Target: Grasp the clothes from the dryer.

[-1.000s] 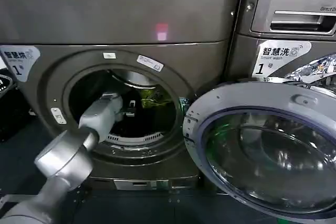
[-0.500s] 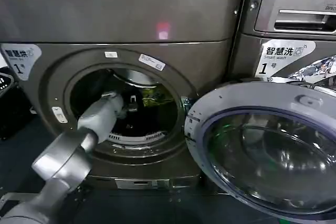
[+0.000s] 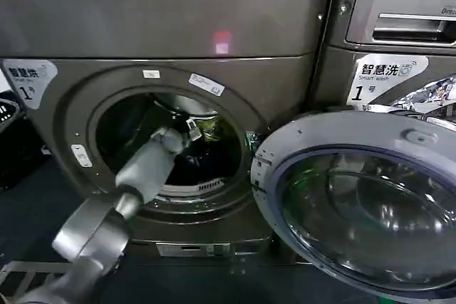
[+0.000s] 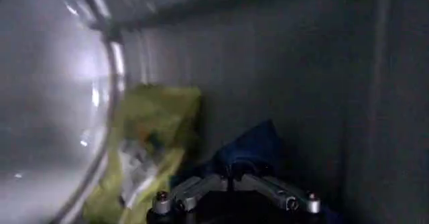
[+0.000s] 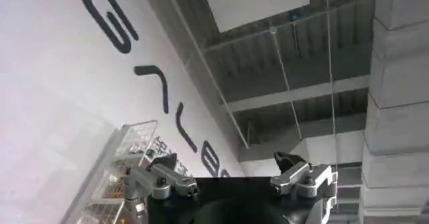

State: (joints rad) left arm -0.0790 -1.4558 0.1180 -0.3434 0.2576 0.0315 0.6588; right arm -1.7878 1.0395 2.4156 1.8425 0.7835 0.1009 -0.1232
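Note:
The dryer stands with its round porthole open, and my left arm reaches into the drum. Inside lie the clothes: a yellow-green garment against the drum's rim and a dark navy one beside it. My left gripper is shut, its fingertips pinched together on a raised fold of the navy garment. In the head view the left gripper sits high in the opening, just beside the yellow-green garment. My right gripper is open and holds nothing, pointing up at a ceiling away from the machines.
The dryer's round glass door hangs open to the right, low in front of the LG machine. A black basket sits at the far left edge. The dark floor lies before the dryer.
My left arm has swung up and to the right inside the drum, bringing the gripper higher and closer to the yellow-green garment.

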